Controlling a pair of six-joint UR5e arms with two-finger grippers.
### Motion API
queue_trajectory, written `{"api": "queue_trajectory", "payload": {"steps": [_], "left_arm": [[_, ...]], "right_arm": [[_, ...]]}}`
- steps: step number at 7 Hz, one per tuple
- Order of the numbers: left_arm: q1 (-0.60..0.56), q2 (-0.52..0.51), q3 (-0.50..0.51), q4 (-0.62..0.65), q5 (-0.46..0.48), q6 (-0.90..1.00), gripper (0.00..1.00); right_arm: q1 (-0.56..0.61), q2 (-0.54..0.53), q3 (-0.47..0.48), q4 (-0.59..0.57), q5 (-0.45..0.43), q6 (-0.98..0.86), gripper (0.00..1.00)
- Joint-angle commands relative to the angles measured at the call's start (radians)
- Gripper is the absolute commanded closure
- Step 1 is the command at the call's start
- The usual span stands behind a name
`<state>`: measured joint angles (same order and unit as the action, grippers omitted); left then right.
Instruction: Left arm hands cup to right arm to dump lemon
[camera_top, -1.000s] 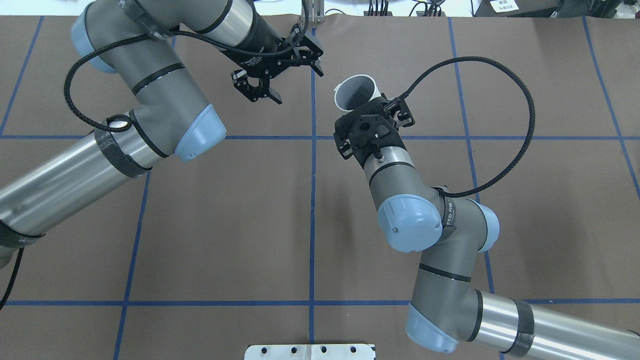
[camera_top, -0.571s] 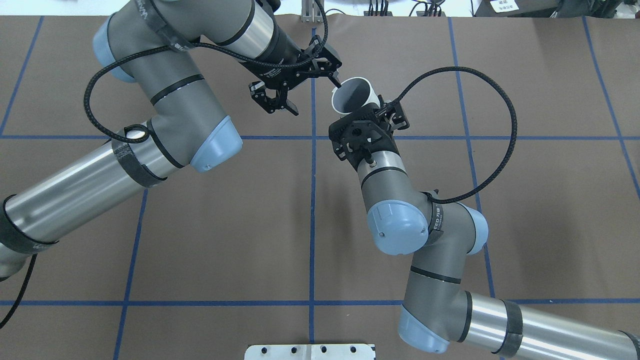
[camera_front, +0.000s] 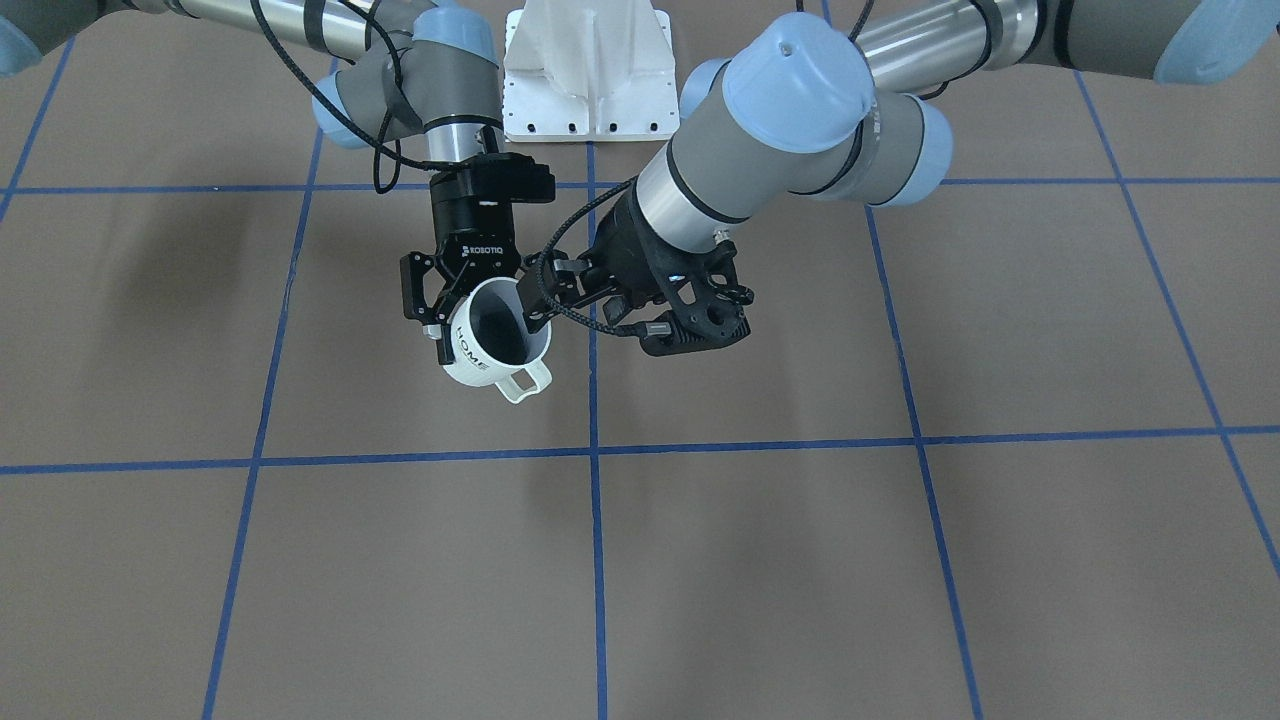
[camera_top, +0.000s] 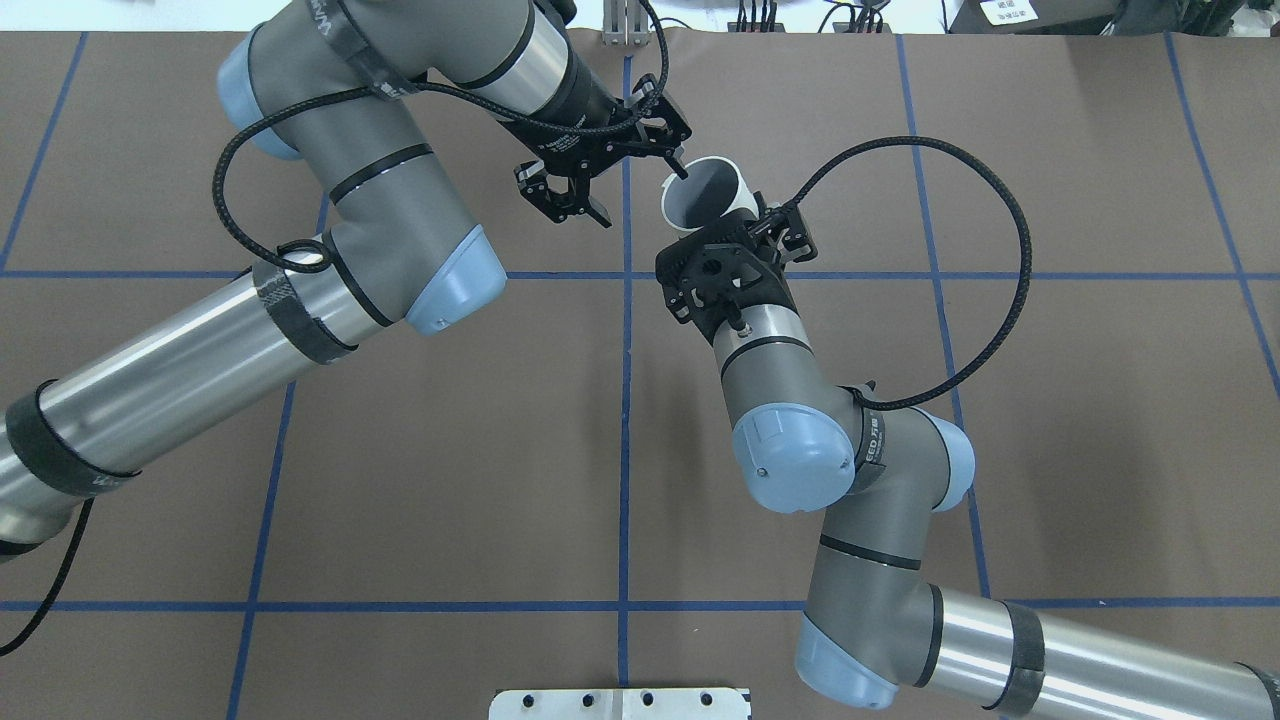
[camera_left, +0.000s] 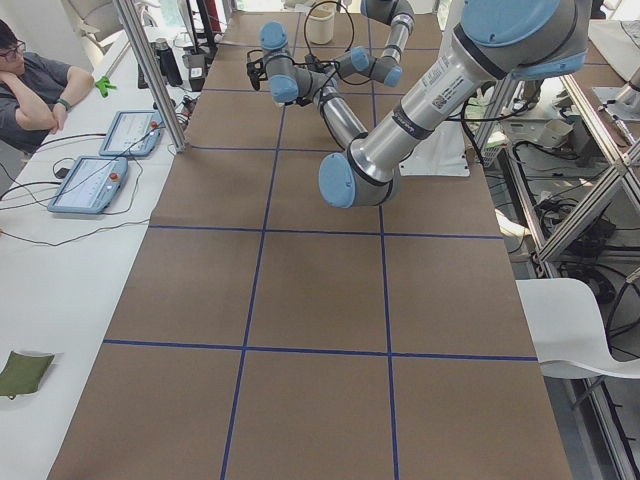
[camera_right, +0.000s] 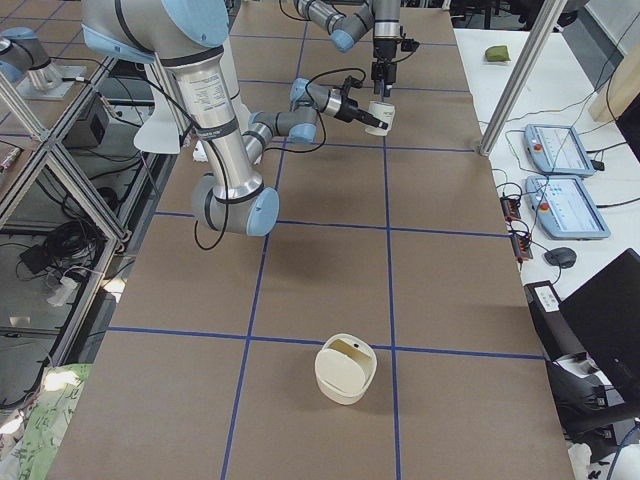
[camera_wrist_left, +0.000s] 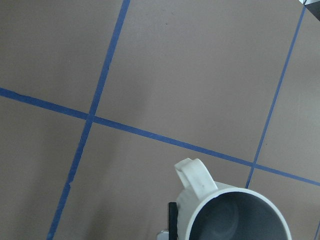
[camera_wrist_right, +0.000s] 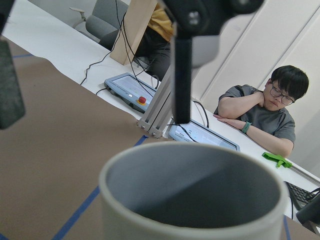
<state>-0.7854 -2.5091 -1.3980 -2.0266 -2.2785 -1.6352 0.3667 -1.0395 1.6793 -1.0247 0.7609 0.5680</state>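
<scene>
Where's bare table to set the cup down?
Bare: the table squares on the operators' side of the cup, either side of the centre tape. Crowded: around the cup, held by the right gripper, left gripper open beside it. A cream container sits near the table's right end.

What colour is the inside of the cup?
Dark grey; the cup shows it best in the right wrist view.

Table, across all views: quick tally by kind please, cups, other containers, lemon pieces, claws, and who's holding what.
cup: 1, held off the table
cream container: 1, standing on the table
lemon: 0 visible
claws: 2, the right claw shut on the cup, the left claw open at its rim
Total: 4
</scene>
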Motion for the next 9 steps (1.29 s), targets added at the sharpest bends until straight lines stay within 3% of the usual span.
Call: {"api": "queue_trajectory", "payload": {"steps": [1, 5, 9], "left_arm": [[0.009, -0.037, 0.051, -0.012, 0.001, 0.001, 0.18], [0.025, -0.036, 0.050, -0.021, -0.001, 0.003, 0.46], [0.029, -0.030, 0.054, -0.020, 0.001, 0.026, 0.61]], "right_arm": [[0.000, 0.001, 0.000, 0.000, 0.000, 0.001, 0.79], [0.000, -0.001, -0.001, 0.002, 0.000, 0.001, 0.79], [0.000, 0.001, 0.000, 0.008, 0.002, 0.000, 0.79]]}}
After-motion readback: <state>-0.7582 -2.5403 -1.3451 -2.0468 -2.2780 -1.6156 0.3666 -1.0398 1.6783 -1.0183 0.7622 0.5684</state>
